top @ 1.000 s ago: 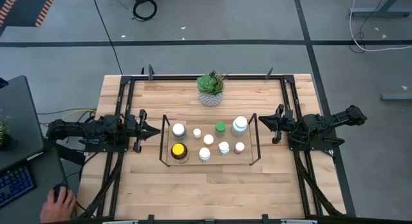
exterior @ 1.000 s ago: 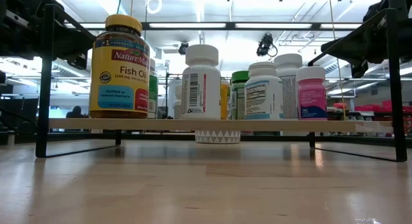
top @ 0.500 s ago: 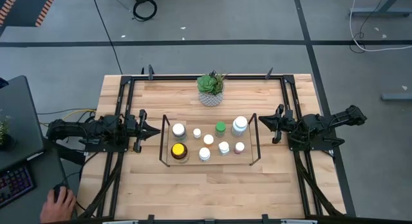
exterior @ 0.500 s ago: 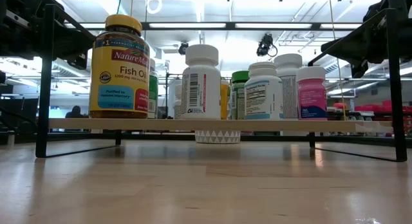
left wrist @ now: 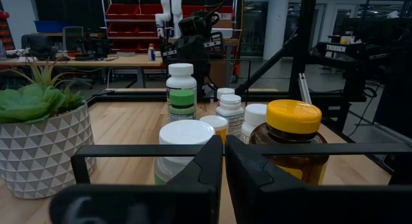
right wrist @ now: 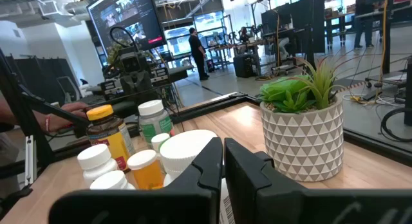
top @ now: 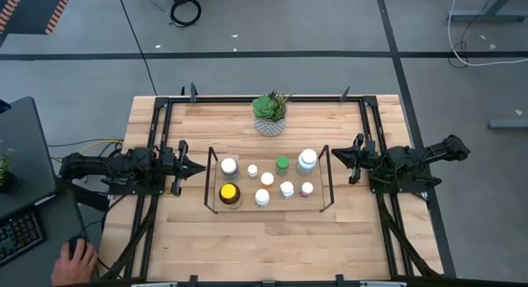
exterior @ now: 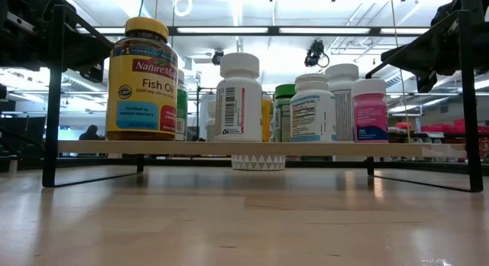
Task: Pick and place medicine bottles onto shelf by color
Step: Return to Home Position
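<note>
The shelf (top: 266, 206) is a black wire rack with a light wooden floor at the table's middle. Several medicine bottles stand upright on it: an amber yellow-capped one (top: 228, 193), a green-capped one (top: 282, 163), a pinkish one (top: 307, 189) and white ones such as (top: 308, 159). In the low view the amber bottle (exterior: 142, 81) and the pink bottle (exterior: 370, 109) stand on the floor board. My left gripper (top: 200, 167) is shut and empty just outside the shelf's left end. My right gripper (top: 334, 157) is shut and empty just outside its right end.
A potted green plant (top: 271, 114) stands behind the shelf near the table's far edge. A person's hand (top: 76, 258) rests off the table at the near left. Bare wood lies in front of the shelf (top: 264, 246).
</note>
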